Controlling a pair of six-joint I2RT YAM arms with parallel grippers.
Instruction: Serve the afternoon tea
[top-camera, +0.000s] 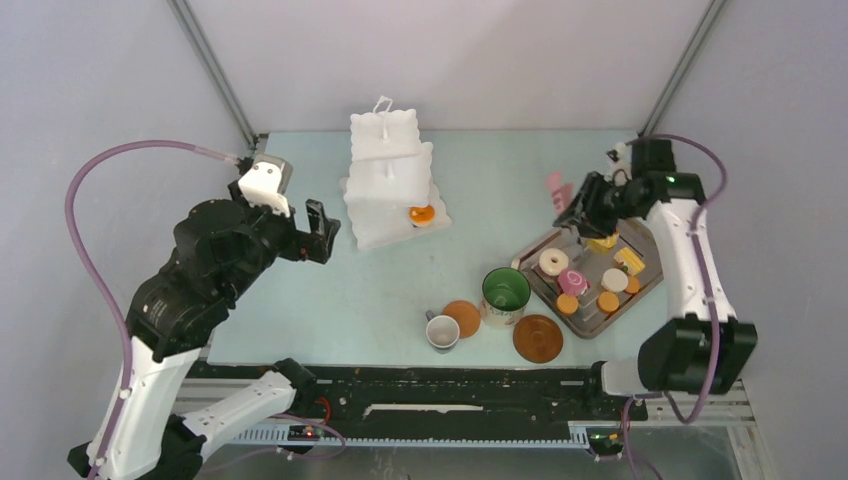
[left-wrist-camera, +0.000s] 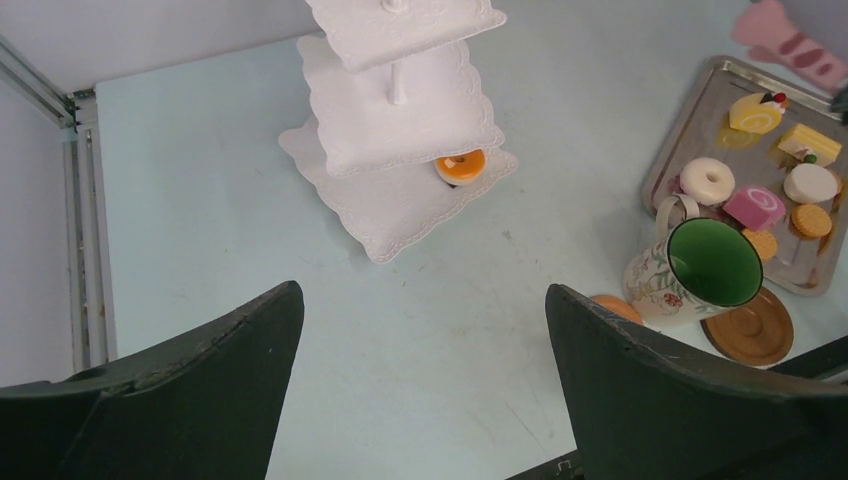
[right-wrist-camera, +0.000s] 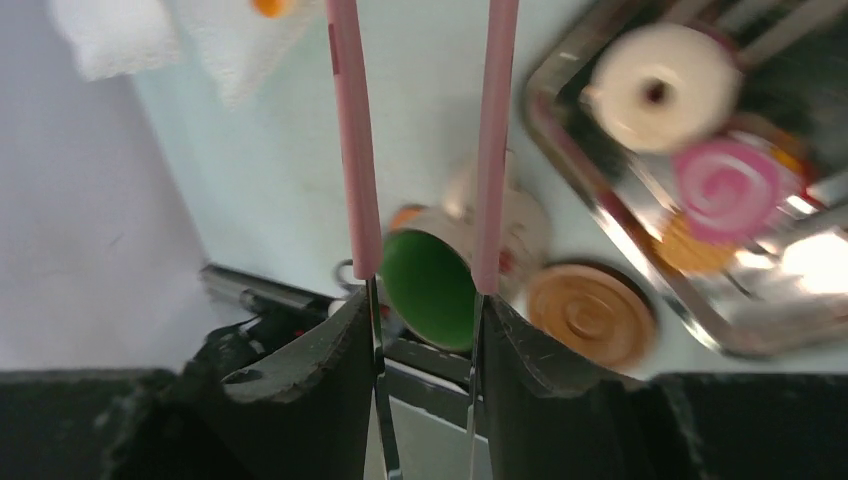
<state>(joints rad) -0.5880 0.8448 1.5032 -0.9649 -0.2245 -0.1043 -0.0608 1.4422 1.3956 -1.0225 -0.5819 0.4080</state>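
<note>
The white three-tier stand (top-camera: 392, 180) is at the back centre, with one orange pastry (top-camera: 422, 214) on its bottom tier. More pastries lie on the grey tray (top-camera: 650, 282): a white doughnut (top-camera: 553, 262), a pink cake (top-camera: 572, 281), orange rounds (top-camera: 607, 301) and a yellow wedge (top-camera: 629, 260). My right gripper (right-wrist-camera: 425, 320) is shut on the thin pink tongs (right-wrist-camera: 347, 130) above the tray's far end; the tong tips are in view. My left gripper (left-wrist-camera: 422, 300) hangs open and empty, left of the stand.
The green-lined mug (top-camera: 505, 292) stands just left of the tray. A white cup (top-camera: 442, 332), a small orange disc (top-camera: 462, 318) and a brown saucer (top-camera: 538, 338) sit near the front edge. Grey walls close in both sides.
</note>
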